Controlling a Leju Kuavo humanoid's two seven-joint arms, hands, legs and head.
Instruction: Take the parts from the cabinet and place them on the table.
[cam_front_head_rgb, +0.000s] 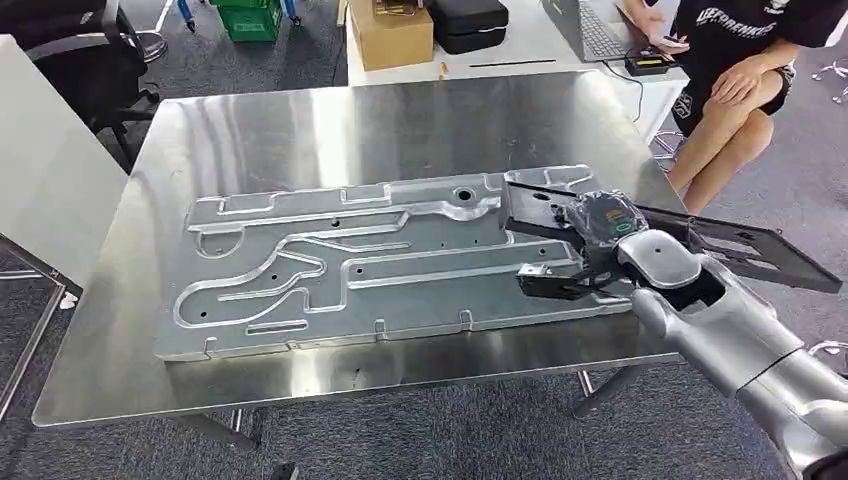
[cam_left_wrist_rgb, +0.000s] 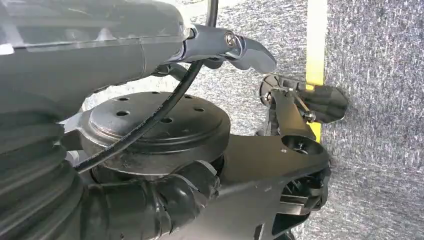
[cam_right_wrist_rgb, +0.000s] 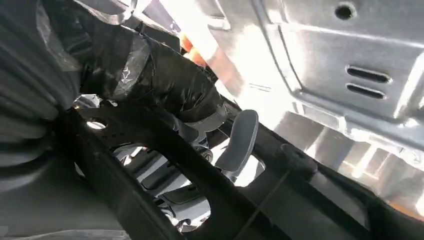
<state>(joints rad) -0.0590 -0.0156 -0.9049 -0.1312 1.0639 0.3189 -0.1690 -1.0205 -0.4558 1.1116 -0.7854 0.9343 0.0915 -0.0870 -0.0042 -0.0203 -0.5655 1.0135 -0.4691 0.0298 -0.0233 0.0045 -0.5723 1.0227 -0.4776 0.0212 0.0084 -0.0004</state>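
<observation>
**Right hand holding black frame part over pressed panel on steel bench**

Head view: brushed stainless-steel bench (cam_front_head_rgb: 250, 375) carrying a large silver stamped sheet-metal panel (cam_front_head_rgb: 340, 265) with raised channels and small holes, lying flat across the middle. Flat black rectangular frame part (cam_front_head_rgb: 745, 245) with open cut-outs, one end held above the panel's right end, the other end reaching out past the bench's right edge. Silver right arm entering from lower right; right hand (cam_front_head_rgb: 600, 240) wrapped in black covering, set on the frame's inner end, dark fingers (cam_front_head_rgb: 550, 280) closed around a frame bar, so the part is gripped.

Right wrist view: black frame bars (cam_right_wrist_rgb: 150, 145) crossing close to the camera, grey thumb (cam_right_wrist_rgb: 240, 140) pressed against a bar, bright panel surface with two slots just beyond.

Left wrist view: left hand (cam_left_wrist_rgb: 235, 47) over grey carpet (cam_left_wrist_rgb: 380, 125) crossed by a yellow tape line (cam_left_wrist_rgb: 316, 40); grey thumb extended, nothing seen in the grasp; fingers' degree of closure not discernible.

Background, head view: brown cardboard box (cam_front_head_rgb: 392, 35), black case (cam_front_head_rgb: 470, 22), and a seated person (cam_front_head_rgb: 735, 80) beyond the bench's far right corner.
</observation>
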